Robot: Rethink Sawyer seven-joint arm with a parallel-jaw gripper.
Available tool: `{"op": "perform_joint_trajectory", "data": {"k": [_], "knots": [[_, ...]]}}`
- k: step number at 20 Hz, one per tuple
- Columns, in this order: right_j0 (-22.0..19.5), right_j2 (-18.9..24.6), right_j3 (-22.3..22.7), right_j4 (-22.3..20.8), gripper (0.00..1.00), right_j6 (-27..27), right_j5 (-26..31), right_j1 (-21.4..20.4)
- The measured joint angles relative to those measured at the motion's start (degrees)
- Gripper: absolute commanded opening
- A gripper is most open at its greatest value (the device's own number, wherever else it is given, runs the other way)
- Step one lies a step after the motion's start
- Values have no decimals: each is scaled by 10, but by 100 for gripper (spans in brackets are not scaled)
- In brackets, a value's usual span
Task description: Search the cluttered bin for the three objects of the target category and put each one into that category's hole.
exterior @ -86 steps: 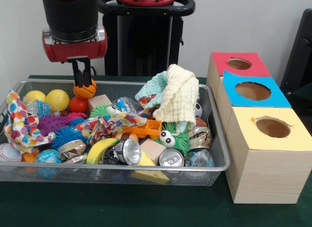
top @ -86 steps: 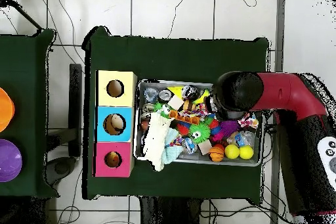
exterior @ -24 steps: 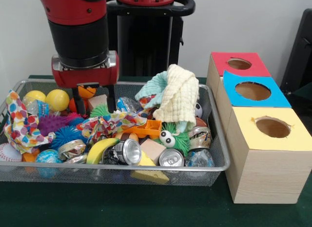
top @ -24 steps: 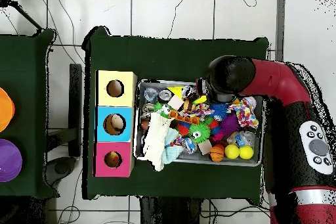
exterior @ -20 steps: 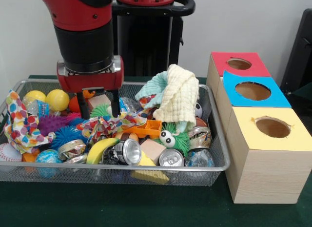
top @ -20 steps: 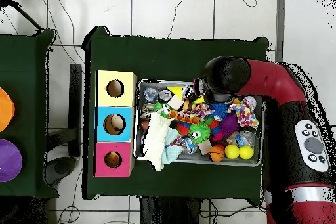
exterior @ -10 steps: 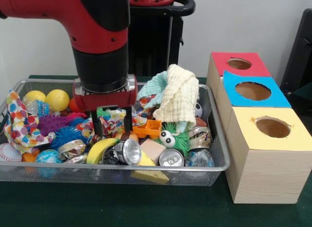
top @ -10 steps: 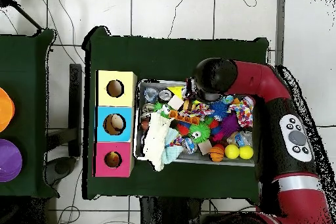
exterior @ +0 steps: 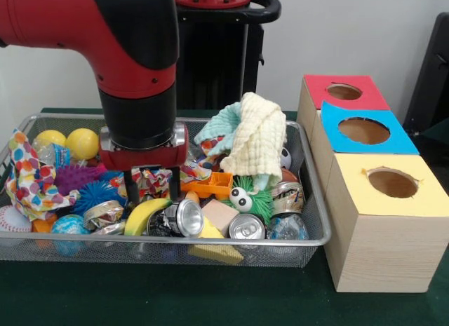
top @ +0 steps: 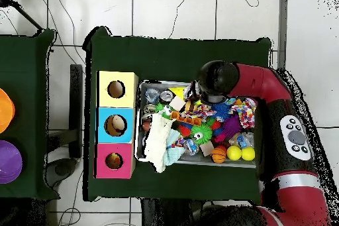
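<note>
My gripper (exterior: pixel 151 187) hangs low in the wire bin (exterior: pixel 317 200), left of its middle. It is open, and its two black fingers (exterior: pixel 129 188) straddle a fold of the multicoloured patterned cloth (exterior: pixel 151 176). Just in front of them lie a banana (exterior: pixel 146 215) and a black can (exterior: pixel 184 217). Three boxes stand to the right, with holes in red (exterior: pixel 344 92), blue (exterior: pixel 363 130) and yellow (exterior: pixel 392 182) tops. From overhead the arm's wrist (top: pixel 215 81) hides the gripper over the bin's far edge (top: pixel 198 83).
The bin also holds two yellow balls (exterior: pixel 83 142), purple (exterior: pixel 74 177) and blue (exterior: pixel 95 194) spiky balls, a baseball (exterior: pixel 12 217), a cream cloth heap (exterior: pixel 256 140), a green googly-eyed toy (exterior: pixel 245 196), an orange crate (exterior: pixel 210 184), another can (exterior: pixel 247 228) and a cheese wedge (exterior: pixel 214 250).
The gripper left the orange ball at the bin's back, opened, and came forward over the patterned cloth. In the last half second it shifted slightly left and lower.
</note>
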Motion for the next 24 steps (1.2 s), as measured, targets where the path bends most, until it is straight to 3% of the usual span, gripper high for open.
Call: {"op": "perform_joint_trajectory", "data": {"k": [24], "knots": [[13, -69, -2, 15, 100, 0, 0, 6]]}}
